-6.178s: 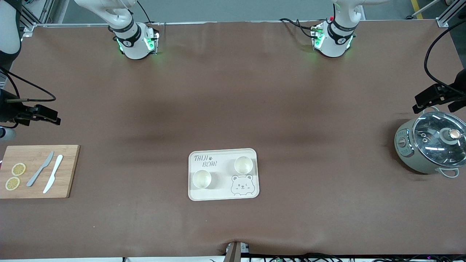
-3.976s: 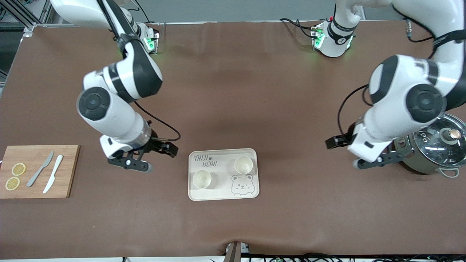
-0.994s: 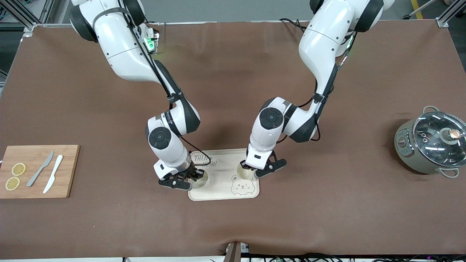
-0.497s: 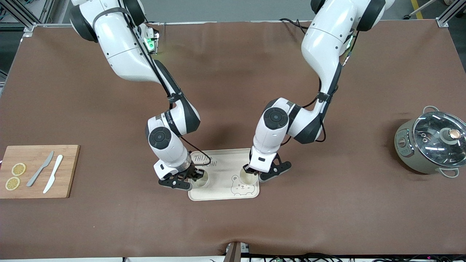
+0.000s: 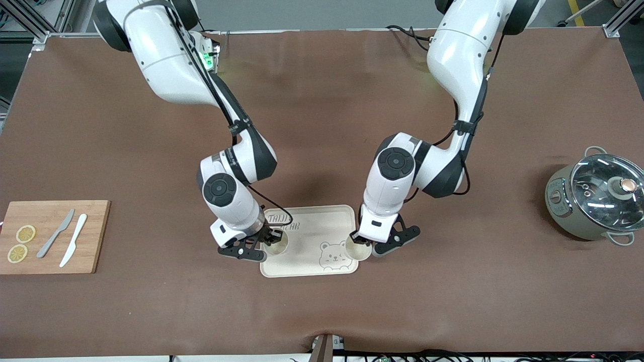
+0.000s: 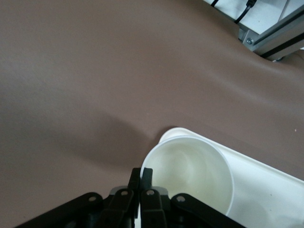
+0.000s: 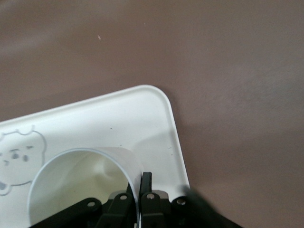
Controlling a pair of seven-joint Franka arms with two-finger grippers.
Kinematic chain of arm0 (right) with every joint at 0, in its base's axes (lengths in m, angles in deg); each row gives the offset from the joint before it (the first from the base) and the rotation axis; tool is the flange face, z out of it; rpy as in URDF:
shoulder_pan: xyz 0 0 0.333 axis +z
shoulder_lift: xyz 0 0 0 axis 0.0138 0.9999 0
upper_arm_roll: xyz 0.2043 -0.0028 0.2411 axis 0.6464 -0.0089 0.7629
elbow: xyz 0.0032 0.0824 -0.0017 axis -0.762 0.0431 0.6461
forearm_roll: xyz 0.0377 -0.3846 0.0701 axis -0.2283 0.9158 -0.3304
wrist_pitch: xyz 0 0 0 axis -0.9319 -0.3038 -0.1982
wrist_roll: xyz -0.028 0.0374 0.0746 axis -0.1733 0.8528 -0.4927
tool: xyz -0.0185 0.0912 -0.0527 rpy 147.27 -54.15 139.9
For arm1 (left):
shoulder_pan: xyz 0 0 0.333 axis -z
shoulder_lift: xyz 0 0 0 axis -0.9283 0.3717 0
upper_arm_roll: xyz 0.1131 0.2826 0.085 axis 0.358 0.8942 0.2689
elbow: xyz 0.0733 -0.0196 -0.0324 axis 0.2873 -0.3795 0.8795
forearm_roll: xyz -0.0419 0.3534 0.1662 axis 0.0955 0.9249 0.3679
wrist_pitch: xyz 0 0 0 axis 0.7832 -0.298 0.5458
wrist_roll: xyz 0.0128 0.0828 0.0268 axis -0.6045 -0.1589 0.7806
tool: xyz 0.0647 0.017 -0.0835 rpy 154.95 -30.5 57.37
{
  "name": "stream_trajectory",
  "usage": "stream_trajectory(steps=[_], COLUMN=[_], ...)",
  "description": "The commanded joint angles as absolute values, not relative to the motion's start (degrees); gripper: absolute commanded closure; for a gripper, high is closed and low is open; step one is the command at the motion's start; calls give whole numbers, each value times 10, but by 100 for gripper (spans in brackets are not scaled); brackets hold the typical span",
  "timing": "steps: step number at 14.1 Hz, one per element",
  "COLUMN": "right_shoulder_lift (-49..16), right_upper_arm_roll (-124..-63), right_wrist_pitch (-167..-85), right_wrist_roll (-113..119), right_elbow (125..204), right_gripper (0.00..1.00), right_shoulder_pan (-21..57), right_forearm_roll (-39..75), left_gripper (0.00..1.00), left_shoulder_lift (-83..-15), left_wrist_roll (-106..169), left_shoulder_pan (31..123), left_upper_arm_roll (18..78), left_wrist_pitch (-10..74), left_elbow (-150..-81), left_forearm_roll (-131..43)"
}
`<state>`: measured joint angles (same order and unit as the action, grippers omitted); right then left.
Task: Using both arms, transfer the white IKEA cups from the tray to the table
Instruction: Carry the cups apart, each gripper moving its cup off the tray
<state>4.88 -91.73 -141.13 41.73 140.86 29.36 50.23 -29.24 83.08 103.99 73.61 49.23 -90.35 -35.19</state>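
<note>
Cups, two of them, are each pinched by the rim in a gripper. The left gripper point(image 5: 358, 241) point(image 6: 141, 180) holds one white cup point(image 5: 358, 249) point(image 6: 190, 173) over the bear tray's point(image 5: 307, 266) corner at about 4 o'clock on the tray, toward the left arm's end; its fingers are closed narrow on the rim. The right gripper point(image 5: 269, 237) point(image 7: 141, 187) clamps the second white cup point(image 5: 276, 241) point(image 7: 80, 183) the same way over the tray's 9 o'clock edge. One brown mat point(image 5: 322, 125) covers the table. At its 9 o'clock edge lies one wooden cutting board point(image 5: 95, 236) with two lemon slices point(image 5: 25, 234) and two knives point(image 5: 56, 232). At 3 o'clock stands one glass-lidded electric pot point(image 5: 596, 198).
</note>
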Motion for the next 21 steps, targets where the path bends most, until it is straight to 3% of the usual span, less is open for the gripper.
stream_trajectory(steps=[1, 6, 10, 16, 21], right_shoulder_lift=[-29, -102, -125, -120, -109], right_upper_arm_roll=[-916, -915, -913, -915, -916], right_wrist_pitch=[-1320, -1201, -1147, -1139, -1145], right_wrist_roll=[373, 235, 83, -87, -111], right_elbow=[1431, 1435, 1432, 1432, 1434], right_gripper=[100, 100, 100, 100, 100], right_shoulder_pan=[271, 191, 106, 6, -18], right_forearm_roll=[508, 502, 481, 472, 473], left_gripper=[100, 100, 100, 100, 100], left_shoulder_lift=[-305, -320, -328, -326, -320], left_wrist_roll=[805, 741, 694, 638, 634], left_shoulder_pan=[1022, 972, 940, 873, 840], left_upper_arm_roll=[743, 741, 740, 737, 738], left_wrist_pitch=[468, 429, 412, 407, 403], left_elbow=[-915, -916, -926, -925, -930], left_forearm_roll=[-345, -346, -347, -355, -348])
